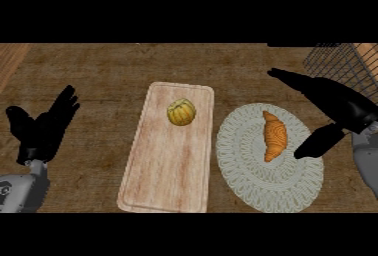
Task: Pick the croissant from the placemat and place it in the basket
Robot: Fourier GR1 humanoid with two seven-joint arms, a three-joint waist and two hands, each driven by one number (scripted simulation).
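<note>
Two black hands frame the wooden surface (88,65) in the head view. My right hand (336,107) hovers over the right rim of the pale round placemat (255,175), fingers (291,79) stretched out straight and released, thumb (316,142) hanging down just beside the croissant (274,135) and holding nothing. The croissant lies lengthwise on the upper half of the placemat, untouched. Behind my right hand, at the far right corner, stands the dark wire basket (336,62), apart from the placemat. Left of the placemat, just beside it, sits a long wooden cutting board (166,170) with a small yellow ridged squash (181,111) on its far end. My left hand (40,130) rests open at the left edge, fingers up.
</note>
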